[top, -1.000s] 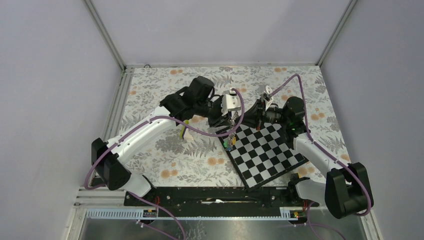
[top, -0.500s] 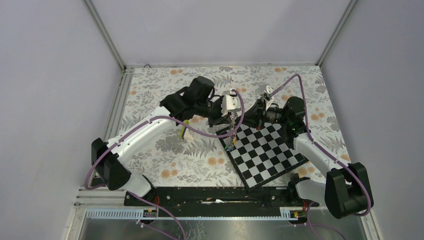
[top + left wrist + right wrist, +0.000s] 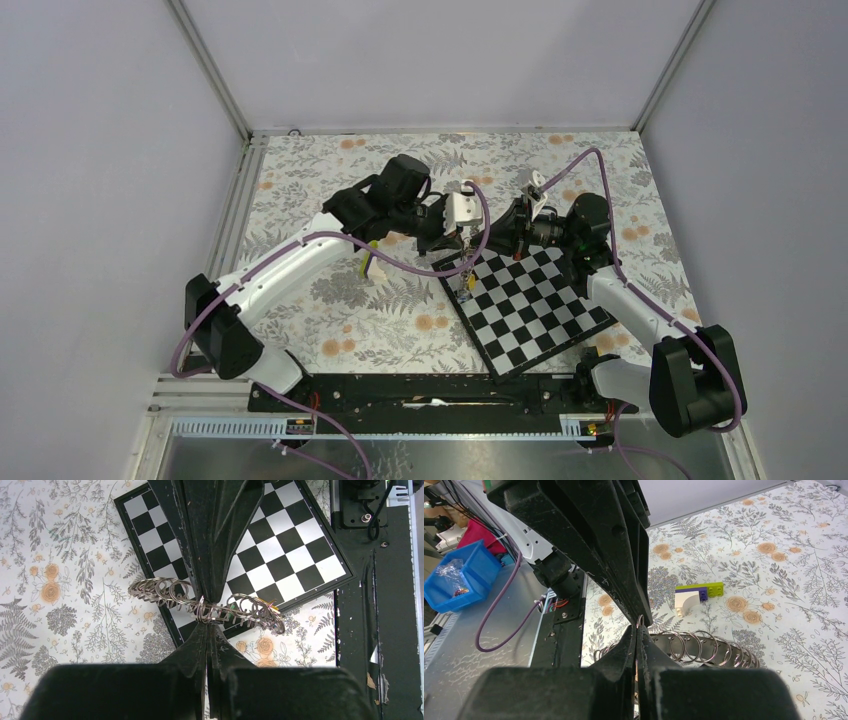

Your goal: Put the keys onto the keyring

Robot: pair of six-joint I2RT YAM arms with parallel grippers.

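The left gripper (image 3: pixel 207 623) has just closed on the keyring (image 3: pixel 160 592), meeting the right gripper (image 3: pixel 638 630), which is clamped on a loop. The ring hangs between them over the chessboard's (image 3: pixel 540 310) far-left edge, keys (image 3: pixel 465 288) dangling below. Likely a two-handed hold for threading. Off the table, a blue bin (image 3: pixel 474 565) holds a clear bag (image 3: pixel 446 569)
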